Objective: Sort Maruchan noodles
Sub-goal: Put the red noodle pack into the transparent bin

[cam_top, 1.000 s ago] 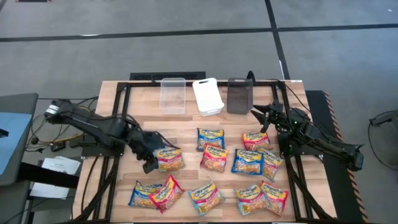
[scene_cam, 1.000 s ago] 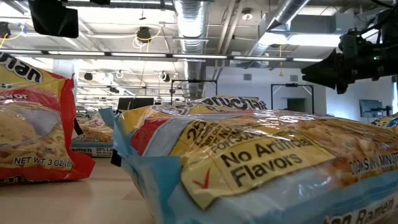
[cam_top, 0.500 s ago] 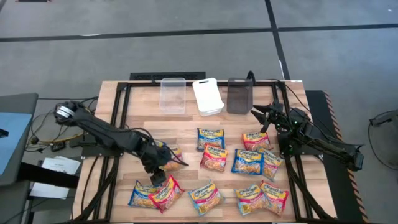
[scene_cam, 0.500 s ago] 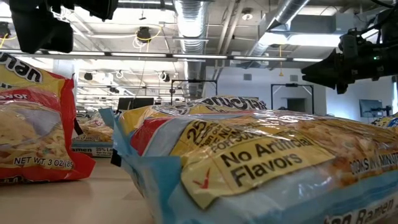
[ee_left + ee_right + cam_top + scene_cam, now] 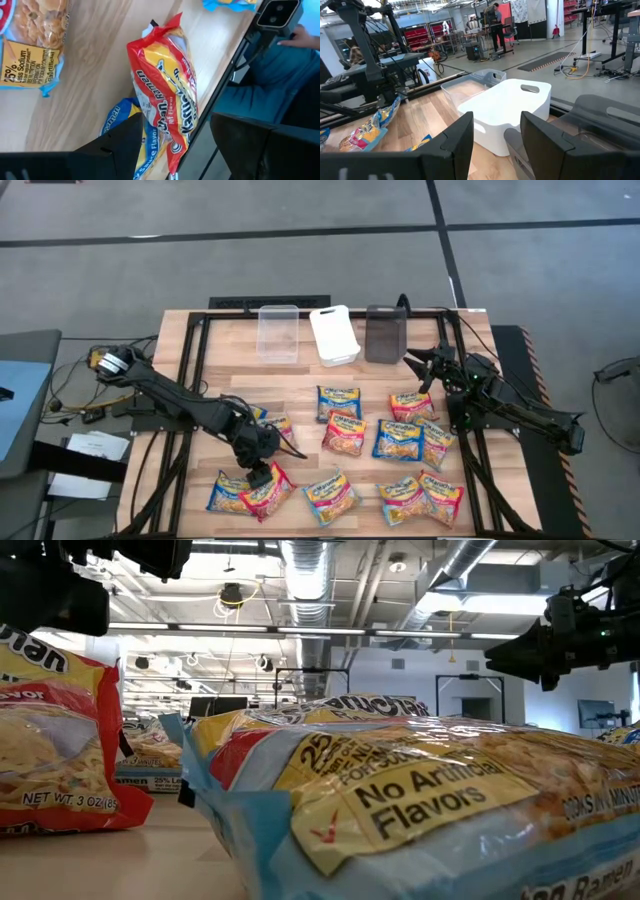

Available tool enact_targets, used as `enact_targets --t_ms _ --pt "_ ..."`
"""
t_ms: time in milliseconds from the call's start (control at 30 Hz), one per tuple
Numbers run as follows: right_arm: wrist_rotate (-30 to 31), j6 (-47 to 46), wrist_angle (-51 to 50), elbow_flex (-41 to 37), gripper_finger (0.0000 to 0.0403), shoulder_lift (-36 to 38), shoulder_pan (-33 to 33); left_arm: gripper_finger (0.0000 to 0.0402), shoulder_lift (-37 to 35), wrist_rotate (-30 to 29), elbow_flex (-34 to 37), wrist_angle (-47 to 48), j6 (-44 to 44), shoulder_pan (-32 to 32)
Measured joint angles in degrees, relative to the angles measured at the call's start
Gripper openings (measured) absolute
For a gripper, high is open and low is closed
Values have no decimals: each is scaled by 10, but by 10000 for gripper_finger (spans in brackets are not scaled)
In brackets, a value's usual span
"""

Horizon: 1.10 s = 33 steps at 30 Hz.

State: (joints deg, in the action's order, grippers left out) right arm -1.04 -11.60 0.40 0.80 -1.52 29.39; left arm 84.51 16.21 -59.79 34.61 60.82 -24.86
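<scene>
One red ramen packet (image 5: 167, 100) lies just beyond the left end effector (image 5: 258, 472), whose fingers stand open.

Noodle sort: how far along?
Done: nothing; the clear bin, white bin and dark bin look empty. In hand: left gripper, open, is over the red ramen packet at the front left. Right gripper waits, open, near the dark bin. Left: every packet on the table.
</scene>
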Motion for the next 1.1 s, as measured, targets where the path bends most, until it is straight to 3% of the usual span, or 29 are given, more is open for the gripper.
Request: enact_targets --t_ms 233,500,1100 --pt "0 0 0 0 186 0 0 219 13 -1 0 -42 12 -10" --pt "0 0 0 0 186 0 0 219 74 30 0 -64 17 -22" --pt "0 0 0 0 186 0 0 219 81 23 0 -71 44 -29"
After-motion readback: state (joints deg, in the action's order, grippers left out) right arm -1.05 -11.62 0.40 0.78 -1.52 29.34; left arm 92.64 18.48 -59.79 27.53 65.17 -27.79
